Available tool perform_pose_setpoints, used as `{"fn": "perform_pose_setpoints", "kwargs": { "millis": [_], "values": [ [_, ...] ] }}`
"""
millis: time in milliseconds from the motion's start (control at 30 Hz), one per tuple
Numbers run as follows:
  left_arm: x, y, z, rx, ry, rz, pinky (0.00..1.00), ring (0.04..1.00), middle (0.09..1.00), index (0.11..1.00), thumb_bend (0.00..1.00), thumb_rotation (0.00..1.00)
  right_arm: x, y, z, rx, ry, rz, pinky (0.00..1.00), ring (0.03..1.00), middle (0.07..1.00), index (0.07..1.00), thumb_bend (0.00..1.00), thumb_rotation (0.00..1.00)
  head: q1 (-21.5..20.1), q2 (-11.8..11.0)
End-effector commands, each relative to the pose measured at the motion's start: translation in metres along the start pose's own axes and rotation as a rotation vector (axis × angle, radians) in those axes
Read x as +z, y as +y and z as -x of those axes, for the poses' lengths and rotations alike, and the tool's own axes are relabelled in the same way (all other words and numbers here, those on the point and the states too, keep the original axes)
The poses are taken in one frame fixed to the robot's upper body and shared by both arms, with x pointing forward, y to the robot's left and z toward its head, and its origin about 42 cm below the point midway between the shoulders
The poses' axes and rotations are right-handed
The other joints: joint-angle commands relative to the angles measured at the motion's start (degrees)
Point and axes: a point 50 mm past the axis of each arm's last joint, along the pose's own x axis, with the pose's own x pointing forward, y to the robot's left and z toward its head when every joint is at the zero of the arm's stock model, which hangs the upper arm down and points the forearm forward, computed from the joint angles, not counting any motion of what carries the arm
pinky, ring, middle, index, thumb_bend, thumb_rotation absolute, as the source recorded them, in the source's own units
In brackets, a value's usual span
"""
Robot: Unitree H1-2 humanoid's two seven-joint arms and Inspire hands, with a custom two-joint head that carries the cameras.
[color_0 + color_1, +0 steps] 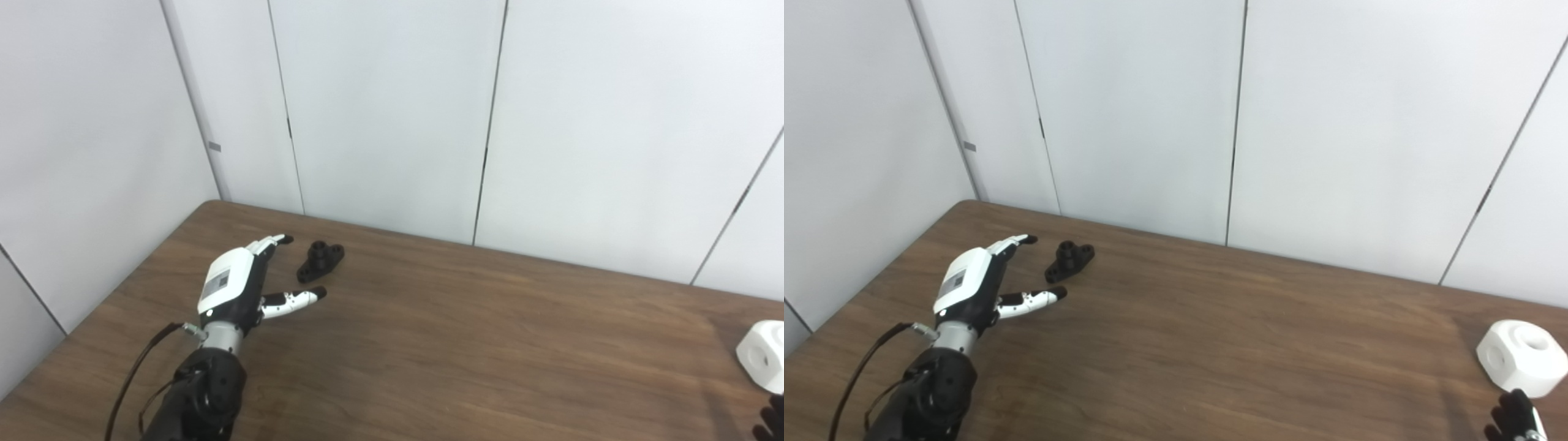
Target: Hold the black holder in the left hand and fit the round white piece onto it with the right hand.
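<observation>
Black holder was left lying near the table's far-left corner, just beyond the spread, empty left hand; the right hand's state could not be told.

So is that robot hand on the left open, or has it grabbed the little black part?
Open. The left hand has fingers and thumb spread, holding nothing; the black holder lies on the table just beyond them.

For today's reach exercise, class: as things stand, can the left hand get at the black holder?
Probably yes. The left hand is open beside the black holder, fingers apart, with only bare table between them.
</observation>
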Motion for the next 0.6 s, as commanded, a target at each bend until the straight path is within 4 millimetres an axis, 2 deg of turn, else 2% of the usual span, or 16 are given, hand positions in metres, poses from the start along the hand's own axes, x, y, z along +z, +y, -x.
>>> {"fn": "perform_pose_setpoints", "kwargs": {
  "millis": [0, 333, 567],
  "values": [
    [0.007, 0.017, -0.018, 0.070, -0.050, -0.027, 0.90, 0.931, 0.898, 0.853, 0.87, 0.49, -0.028, 0.003, 0.029, -0.032, 0.105, -0.027, 0.99, 1.000, 0.998, 0.991, 0.62, 0.95, 0.0, 0.0],
    [0.001, -0.003, -0.045, 0.027, 0.000, -0.054, 0.94, 0.930, 0.900, 0.847, 0.88, 0.47, -0.029, 0.005, 0.030, -0.027, 0.099, -0.022, 0.98, 1.000, 0.994, 0.986, 0.62, 0.93, -0.4, 0.1],
    [0.000, -0.009, -0.061, 0.018, 0.023, -0.054, 0.93, 0.927, 0.902, 0.836, 0.86, 0.42, -0.030, 0.007, 0.030, -0.029, 0.099, -0.027, 0.99, 1.000, 0.993, 0.984, 0.62, 0.92, -0.7, -0.1]
  ]
}}
